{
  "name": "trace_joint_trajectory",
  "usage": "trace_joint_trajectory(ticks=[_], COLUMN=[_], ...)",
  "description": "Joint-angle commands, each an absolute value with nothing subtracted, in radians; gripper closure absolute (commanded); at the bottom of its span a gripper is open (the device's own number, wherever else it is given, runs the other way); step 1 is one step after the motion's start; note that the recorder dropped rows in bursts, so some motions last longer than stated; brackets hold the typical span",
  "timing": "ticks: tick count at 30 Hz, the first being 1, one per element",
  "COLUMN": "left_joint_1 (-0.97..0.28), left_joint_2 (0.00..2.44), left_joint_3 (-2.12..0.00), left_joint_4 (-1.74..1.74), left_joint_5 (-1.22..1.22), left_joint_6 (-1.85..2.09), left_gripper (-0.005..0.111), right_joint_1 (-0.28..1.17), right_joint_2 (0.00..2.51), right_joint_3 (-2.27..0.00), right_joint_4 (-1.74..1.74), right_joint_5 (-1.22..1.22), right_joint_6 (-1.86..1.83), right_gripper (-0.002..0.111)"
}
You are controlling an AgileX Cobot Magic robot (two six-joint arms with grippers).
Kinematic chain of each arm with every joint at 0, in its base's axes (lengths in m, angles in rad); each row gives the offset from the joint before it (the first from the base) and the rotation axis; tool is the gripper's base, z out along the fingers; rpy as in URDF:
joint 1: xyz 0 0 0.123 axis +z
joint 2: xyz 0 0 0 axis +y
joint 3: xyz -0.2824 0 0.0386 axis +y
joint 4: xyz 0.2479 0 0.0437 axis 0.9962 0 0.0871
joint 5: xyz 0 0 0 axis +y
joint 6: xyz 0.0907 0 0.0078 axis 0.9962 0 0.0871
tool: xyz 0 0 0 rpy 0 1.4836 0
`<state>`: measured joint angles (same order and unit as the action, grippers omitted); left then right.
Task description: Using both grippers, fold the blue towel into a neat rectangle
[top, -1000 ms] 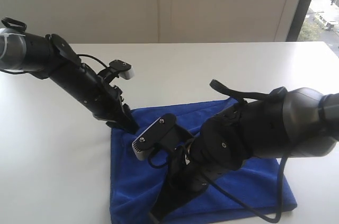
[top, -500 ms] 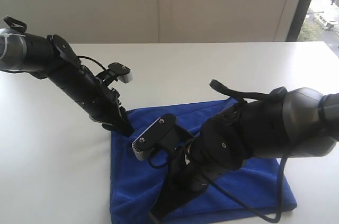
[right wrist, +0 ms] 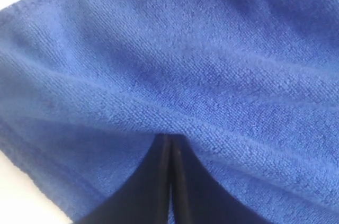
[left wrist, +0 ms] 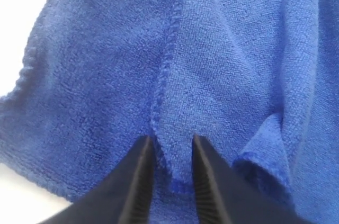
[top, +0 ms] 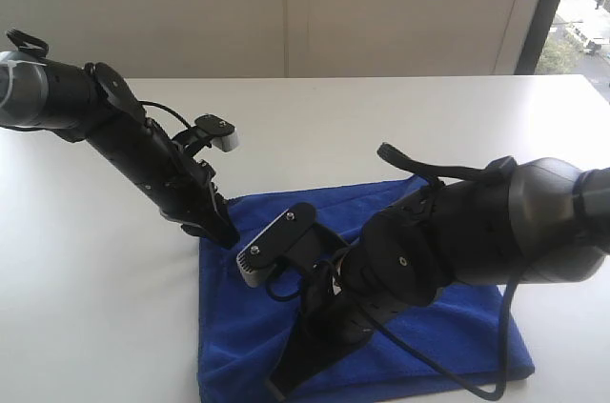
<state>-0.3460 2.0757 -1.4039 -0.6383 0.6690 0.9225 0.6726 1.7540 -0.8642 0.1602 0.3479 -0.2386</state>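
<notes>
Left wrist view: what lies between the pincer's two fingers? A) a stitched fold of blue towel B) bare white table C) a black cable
A: a hemmed ridge of the blue towel runs up between the spread fingers of the left pincer.

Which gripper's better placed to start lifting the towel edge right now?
Right. The right gripper is shut, with folds of the blue towel bunching at its tips, apparently pinched. The left gripper only straddles a hem ridge, jaws apart.
</notes>
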Motion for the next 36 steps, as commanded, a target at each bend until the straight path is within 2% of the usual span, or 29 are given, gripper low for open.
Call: trace_joint_trajectory(ticks=[1, 4, 9, 10, 12, 25, 36], left_joint_1=[-0.350, -0.350, -0.351, -0.351, -0.351, -0.351, -0.351], left_joint_2=[2.072, 2.072, 2.072, 2.072, 2.072, 1.964, 1.933], left_joint_3=[-1.409, -1.409, -1.409, -1.409, -1.409, -1.409, -1.409], left_joint_4=[-0.659, -0.676, -0.679, -0.679, -0.677, -0.632, -0.491], left_joint_5=[0.688, 0.674, 0.674, 0.676, 0.676, 0.662, 0.534], left_joint_6=[0.917, 0.917, 0.917, 0.917, 0.917, 0.912, 0.821], left_gripper=[0.081, 0.087, 0.089, 0.093, 0.107, 0.107, 0.107], right_joint_1=[0.668, 0.668, 0.668, 0.668, 0.668, 0.668, 0.668], right_joint_2=[1.759, 1.759, 1.759, 1.759, 1.759, 1.760, 1.760], right_joint_3=[-0.865, -0.865, -0.865, -0.865, -0.863, -0.846, -0.846], right_joint_4=[0.163, 0.163, 0.163, 0.163, 0.163, 0.163, 0.164], right_joint_5=[0.336, 0.336, 0.336, 0.336, 0.336, 0.316, 0.334], right_joint_6=[-0.251, -0.249, -0.249, -0.249, -0.249, -0.247, -0.247], right_gripper=[0.108, 0.108, 0.108, 0.108, 0.108, 0.108, 0.108])
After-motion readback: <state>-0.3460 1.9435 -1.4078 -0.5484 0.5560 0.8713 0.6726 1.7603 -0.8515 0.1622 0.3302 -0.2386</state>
